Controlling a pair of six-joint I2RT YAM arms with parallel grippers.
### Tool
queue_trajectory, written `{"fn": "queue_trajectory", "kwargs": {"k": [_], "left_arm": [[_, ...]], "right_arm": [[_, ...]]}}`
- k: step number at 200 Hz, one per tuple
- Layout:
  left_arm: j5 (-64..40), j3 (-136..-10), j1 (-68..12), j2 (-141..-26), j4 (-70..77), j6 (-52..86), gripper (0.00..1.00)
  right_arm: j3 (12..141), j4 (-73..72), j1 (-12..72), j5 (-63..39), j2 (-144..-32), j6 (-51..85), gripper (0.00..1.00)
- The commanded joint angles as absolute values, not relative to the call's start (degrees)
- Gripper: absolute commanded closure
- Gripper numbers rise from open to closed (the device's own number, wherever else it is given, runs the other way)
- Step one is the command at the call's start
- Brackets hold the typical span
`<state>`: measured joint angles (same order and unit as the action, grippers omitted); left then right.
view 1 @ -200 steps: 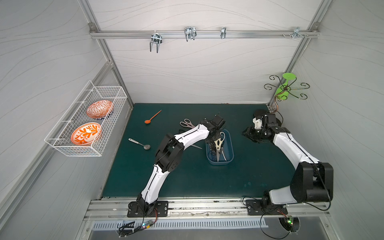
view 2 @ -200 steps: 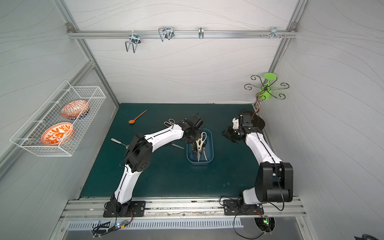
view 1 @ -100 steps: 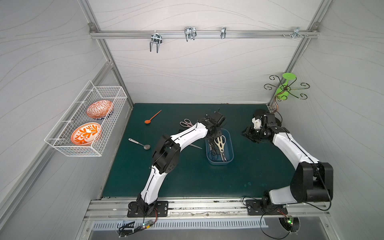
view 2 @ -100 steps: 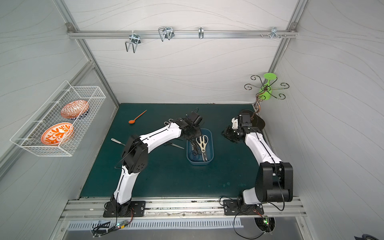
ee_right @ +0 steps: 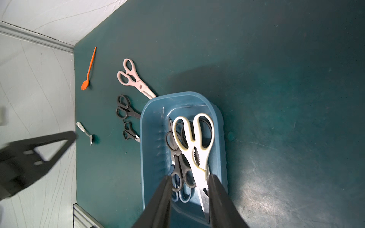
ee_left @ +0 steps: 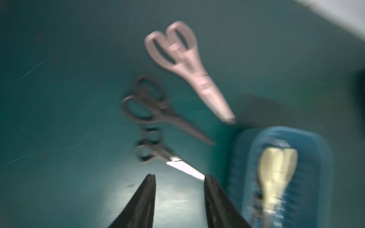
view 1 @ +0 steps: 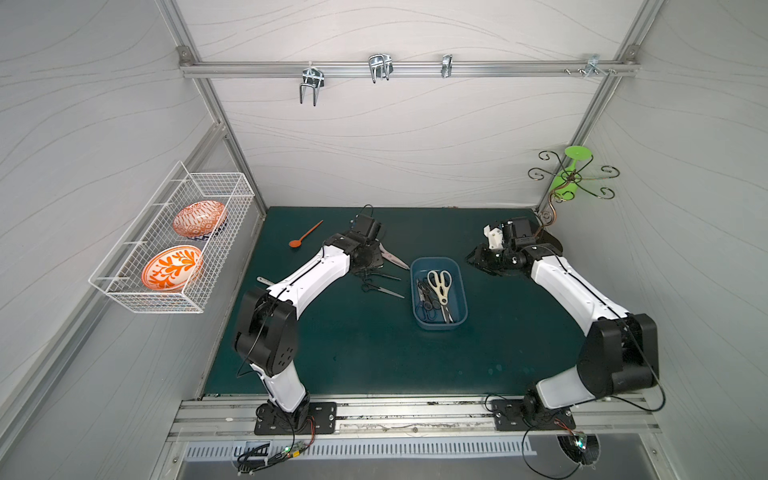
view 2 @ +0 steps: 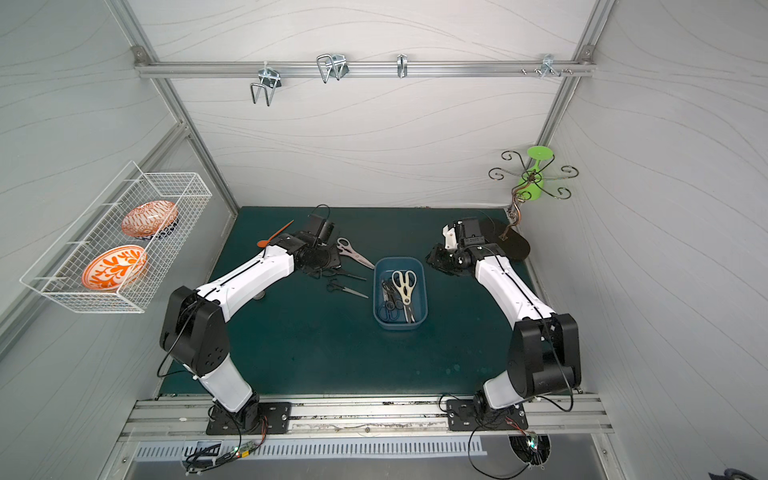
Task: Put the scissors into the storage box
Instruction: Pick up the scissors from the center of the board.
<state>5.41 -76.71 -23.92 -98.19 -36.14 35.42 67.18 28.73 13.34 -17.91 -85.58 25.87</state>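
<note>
Left hand now has its jaws apart & empty. 1 s ago it hung over the storage box w/ the cream shears. Since then it let go & swung back, so the box sits just off to its side. The cream shears lie inside, on top of the stowed black pairs, so that drop looks done. Ahead of the hand on the worktop are the pink shears, a larger black pair & a smaller black pair; these are prob. the next picks. Right hand is also apart & empty, off to the right of the box.
</note>
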Motion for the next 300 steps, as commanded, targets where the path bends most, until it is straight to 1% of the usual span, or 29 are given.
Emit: {"fn": "queue_trajectory", "kwargs": {"k": [1, 20, 45, 95, 139, 166, 219, 266, 300], "left_arm": [[1.3, -73.0, -19.5, -97.3, -36.0, 32.0, 0.57], [-0.3, -70.9, -17.6, -98.2, -34.1, 31.2, 0.58], [-1.6, -71.3, -17.6, -100.8, -33.3, 30.6, 0.58], [-2.4, -70.1, -17.6, -104.7, -33.0, 31.4, 0.63], [-1.8, -72.4, -17.6, -106.2, -34.3, 31.8, 0.65], [-2.0, -74.6, -17.7, -108.7, -37.6, 31.8, 0.66], [-3.9, -75.3, -17.9, -110.8, -36.4, 33.2, 0.66], [-3.8, -77.6, -18.8, -113.1, -36.5, 33.9, 0.66], [-2.7, -77.8, -18.8, -112.4, -37.8, 33.6, 0.66]], "right_arm": [[68.2, 29.1, 13.9, -17.7, -86.5, 24.8, 0.64], [68.6, 29.4, 14.1, -17.9, -87.3, 24.5, 0.64], [68.9, 30.1, 14.1, -17.9, -87.8, 23.9, 0.64], [69.2, 30.6, 14.1, -17.5, -88.2, 23.6, 0.64], [69.3, 30.4, 14.1, -18.1, -89.2, 23.7, 0.64], [69.1, 30.4, 14.1, -17.6, -89.1, 23.7, 0.64], [69.2, 30.2, 14.1, -17.8, -89.2, 23.5, 0.64], [68.8, 30.5, 14.1, -17.5, -89.0, 23.2, 0.64], [68.4, 30.5, 14.1, -17.2, -88.9, 23.0, 0.64]]}}
